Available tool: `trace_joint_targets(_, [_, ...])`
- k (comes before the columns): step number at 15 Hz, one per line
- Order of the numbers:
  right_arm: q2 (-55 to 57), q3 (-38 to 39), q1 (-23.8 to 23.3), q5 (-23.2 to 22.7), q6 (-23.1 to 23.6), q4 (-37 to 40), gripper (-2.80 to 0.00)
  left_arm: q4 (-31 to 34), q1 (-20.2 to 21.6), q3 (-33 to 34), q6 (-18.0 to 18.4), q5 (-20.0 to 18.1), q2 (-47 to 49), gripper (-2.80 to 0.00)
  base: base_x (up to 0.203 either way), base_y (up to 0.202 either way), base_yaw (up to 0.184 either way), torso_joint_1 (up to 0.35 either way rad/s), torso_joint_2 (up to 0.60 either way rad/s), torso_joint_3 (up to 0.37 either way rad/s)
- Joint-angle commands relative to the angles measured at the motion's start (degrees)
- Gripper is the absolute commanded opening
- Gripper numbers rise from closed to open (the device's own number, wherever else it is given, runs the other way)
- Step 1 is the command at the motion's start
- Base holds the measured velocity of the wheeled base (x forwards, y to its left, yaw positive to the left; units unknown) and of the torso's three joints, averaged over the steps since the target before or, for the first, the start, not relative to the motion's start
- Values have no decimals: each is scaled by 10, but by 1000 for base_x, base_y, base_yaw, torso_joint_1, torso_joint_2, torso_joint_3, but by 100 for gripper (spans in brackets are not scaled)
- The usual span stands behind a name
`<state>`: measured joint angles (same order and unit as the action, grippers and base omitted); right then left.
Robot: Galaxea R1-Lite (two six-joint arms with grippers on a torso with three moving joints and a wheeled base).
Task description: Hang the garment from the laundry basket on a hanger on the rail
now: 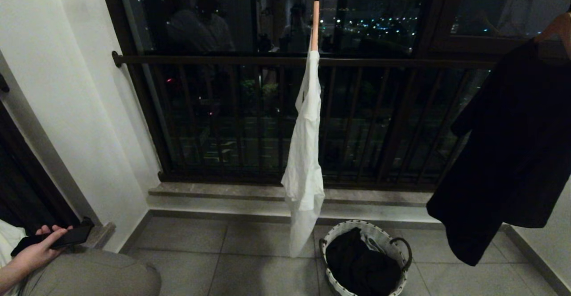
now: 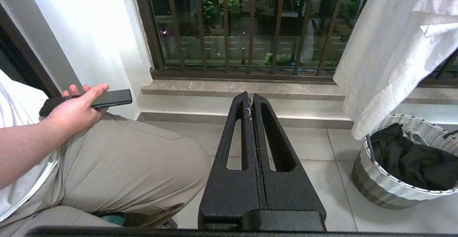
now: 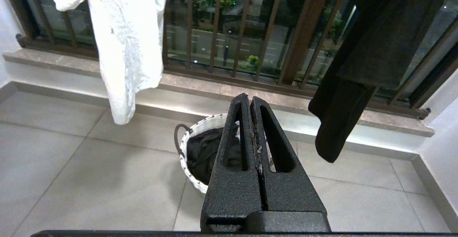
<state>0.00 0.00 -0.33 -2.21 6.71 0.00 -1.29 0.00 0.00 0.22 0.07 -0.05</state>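
The round white woven laundry basket (image 1: 357, 225) stands on the tiled floor in front of the balcony step, with a dark garment (image 1: 361, 264) bunched inside it. It also shows in both wrist views, the basket (image 2: 393, 190) (image 3: 198, 129) and the garment (image 2: 411, 162) (image 3: 202, 151). A wooden hanger (image 1: 315, 23) carries a white garment (image 1: 305, 153) above the basket. The rail is out of view above. My left gripper (image 2: 250, 95) and right gripper (image 3: 248, 99) are both shut and empty, held low and well back from the basket. Neither appears in the head view.
A black garment (image 1: 513, 153) hangs on a second hanger (image 1: 557, 26) at the right. The dark brown balcony railing (image 1: 285, 60) and a stone step (image 1: 223, 193) lie behind. A seated person's knee (image 1: 89, 273) and hand with a phone (image 1: 53, 240) are at the left.
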Motion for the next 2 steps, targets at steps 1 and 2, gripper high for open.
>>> trace_joint_targets(1, [0,0,0,-1,1,0,-280,0,0,4,0,0,0,-280,0,0,0,0,0,0])
trace_joint_targets(2, [1,0,0,-1,1,0,-280,0,0,4,0,0,0,-280,0,0,0,0,0,0])
